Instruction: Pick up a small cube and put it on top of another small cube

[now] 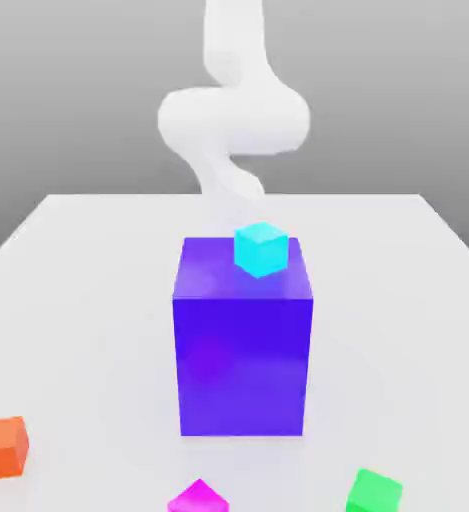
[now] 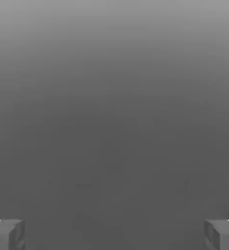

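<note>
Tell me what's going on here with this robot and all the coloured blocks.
A white robot arm stands behind a big purple block on a pale table, and it is not handling anything. Its gripper is open and empty. A cyan cube sits on top of the purple block. The small magenta cube lies on the table at the near edge, between an orange cube and a green cube. No small cube has been stacked on another yet.
</note>
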`<state>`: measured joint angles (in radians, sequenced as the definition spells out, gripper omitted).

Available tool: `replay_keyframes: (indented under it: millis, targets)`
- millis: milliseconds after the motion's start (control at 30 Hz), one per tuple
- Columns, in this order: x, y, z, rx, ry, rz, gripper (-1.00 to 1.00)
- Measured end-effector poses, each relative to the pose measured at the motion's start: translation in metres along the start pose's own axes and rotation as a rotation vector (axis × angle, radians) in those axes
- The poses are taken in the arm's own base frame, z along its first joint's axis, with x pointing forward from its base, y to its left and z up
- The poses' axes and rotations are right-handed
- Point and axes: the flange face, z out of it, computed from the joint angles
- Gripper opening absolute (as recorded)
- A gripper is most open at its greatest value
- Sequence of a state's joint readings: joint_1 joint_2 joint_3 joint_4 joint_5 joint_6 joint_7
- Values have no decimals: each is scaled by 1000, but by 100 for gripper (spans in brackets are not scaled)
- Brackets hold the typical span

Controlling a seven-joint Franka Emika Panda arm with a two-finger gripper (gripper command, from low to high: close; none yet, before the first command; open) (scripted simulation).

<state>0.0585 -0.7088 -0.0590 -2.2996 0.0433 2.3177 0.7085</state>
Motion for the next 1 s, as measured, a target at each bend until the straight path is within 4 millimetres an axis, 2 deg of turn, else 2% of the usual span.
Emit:
replay_keyframes:
  millis: [133,267,433,567,800,1000]
  targets:
    - [6,9,77,-6,-151,-71,0]
    - [1,22,151,-19,-278,-139,0]
    - [-19,44,238,-49,-410,-224,0]
    - [-42,67,300,-84,-495,-298,0]
    - [-83,121,387,-172,-601,-444,0]
    - [-110,171,435,-274,-652,-599,0]
